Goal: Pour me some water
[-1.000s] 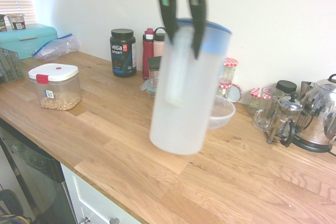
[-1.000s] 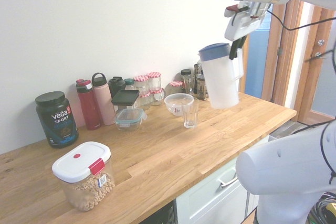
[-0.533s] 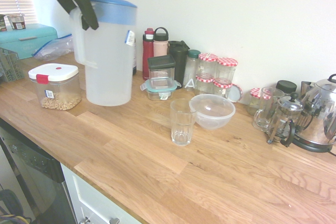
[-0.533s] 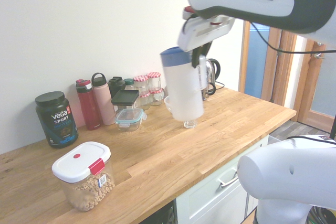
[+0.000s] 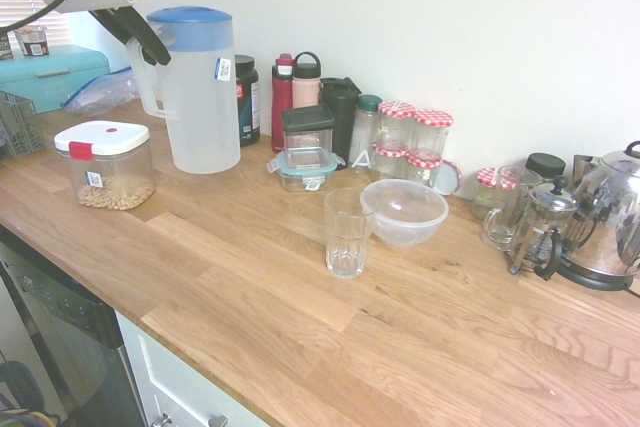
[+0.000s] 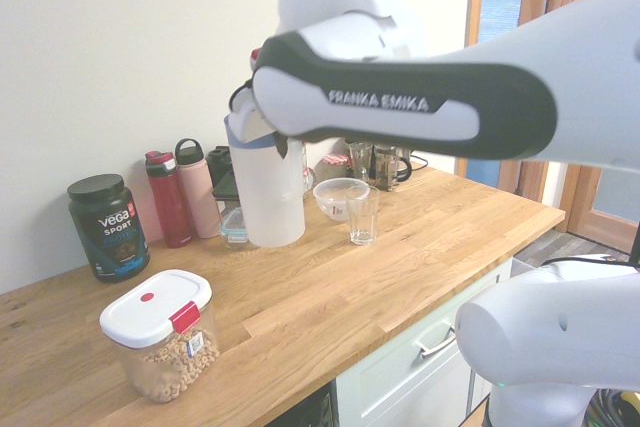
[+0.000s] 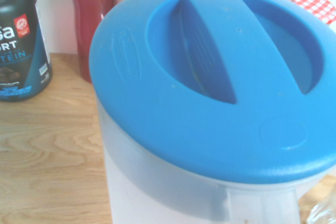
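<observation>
First exterior view: a long wooden countertop (image 5: 300, 277) runs under a plain pale wall, with white cabinet fronts and a dark appliance below its front edge. A row of things lines the wall: a black Vega tub (image 6: 107, 225), a red bottle (image 5: 282, 97), a pink bottle (image 5: 305, 87), checked-lid jars (image 5: 412, 142), a clear bowl (image 5: 404, 211), a glass coffee press (image 5: 543, 229) and a steel kettle (image 5: 612, 215) cut off at the right edge. An empty drinking glass (image 5: 347, 232) stands alone toward the middle, well apart from the pitcher (image 5: 200, 97). A cereal box with a white lid (image 5: 104, 163) sits near the front left, a teal bread bin (image 5: 45, 75) behind it. The gripper (image 5: 143, 32) has its dark fingers clenched on the pitcher's side handle, holding the pitcher upright over the left part of the counter, near the bottles; whether its base touches the wood cannot be told. The water inside is barely discernible through the cloudy plastic. In the second exterior view the arm's casing covers the pitcher's blue lid (image 7: 210, 77) and the gripper. The wrist view is filled by that lid.
</observation>
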`<state>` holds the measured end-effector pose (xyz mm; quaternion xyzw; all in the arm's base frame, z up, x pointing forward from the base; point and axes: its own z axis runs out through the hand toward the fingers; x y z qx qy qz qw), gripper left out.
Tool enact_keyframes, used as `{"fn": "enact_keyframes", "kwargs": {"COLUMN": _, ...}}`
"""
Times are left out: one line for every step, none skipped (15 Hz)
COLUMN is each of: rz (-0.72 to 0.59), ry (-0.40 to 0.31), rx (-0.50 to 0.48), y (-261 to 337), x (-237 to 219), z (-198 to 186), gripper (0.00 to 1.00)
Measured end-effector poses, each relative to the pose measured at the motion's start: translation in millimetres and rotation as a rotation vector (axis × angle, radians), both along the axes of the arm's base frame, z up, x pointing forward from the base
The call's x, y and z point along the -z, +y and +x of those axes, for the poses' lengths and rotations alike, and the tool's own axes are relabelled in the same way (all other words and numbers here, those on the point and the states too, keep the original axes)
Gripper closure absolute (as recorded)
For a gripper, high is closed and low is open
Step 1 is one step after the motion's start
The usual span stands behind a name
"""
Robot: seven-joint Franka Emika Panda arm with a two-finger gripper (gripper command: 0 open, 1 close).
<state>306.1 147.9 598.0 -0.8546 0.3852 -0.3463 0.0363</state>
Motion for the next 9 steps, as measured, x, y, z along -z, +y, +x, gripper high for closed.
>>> {"fn": "enact_keyframes", "kwargs": {"rz": -0.008, "ry": 0.006, "rx": 0.004, "y": 9, "x": 8, "z": 4, "gripper": 1.0}}
{"fn": "enact_keyframes", "kwargs": {"rz": -0.012, "ry": 0.018, "rx": 0.006, "y": 19, "x": 17, "z": 8, "gripper": 1.0}}
{"fn": "enact_keyframes", "kwargs": {"rz": -0.013, "ry": 0.031, "rx": 0.006, "y": 29, "x": 27, "z": 12, "gripper": 1.0}}
{"fn": "enact_keyframes", "kwargs": {"rz": -0.017, "ry": 0.045, "rx": 0.008, "y": 40, "x": 38, "z": 17, "gripper": 1.0}}
{"fn": "enact_keyframes", "kwargs": {"rz": -0.023, "ry": 0.056, "rx": 0.012, "y": 50, "x": 47, "z": 23, "gripper": 1.0}}
{"fn": "enact_keyframes", "kwargs": {"rz": -0.024, "ry": 0.064, "rx": 0.017, "y": 58, "x": 55, "z": 30, "gripper": 1.0}}
{"fn": "enact_keyframes", "kwargs": {"rz": -0.021, "ry": 0.072, "rx": 0.028, "y": 62, "x": 61, "z": 37, "gripper": 1.0}}
{"fn": "enact_keyframes", "kwargs": {"rz": -0.021, "ry": 0.076, "rx": 0.039, "y": 64, "x": 64, "z": 45, "gripper": 1.0}}
{"fn": "enact_keyframes", "kwargs": {"rz": -0.023, "ry": 0.076, "rx": 0.05, "y": 64, "x": 66, "z": 54, "gripper": 1.0}}
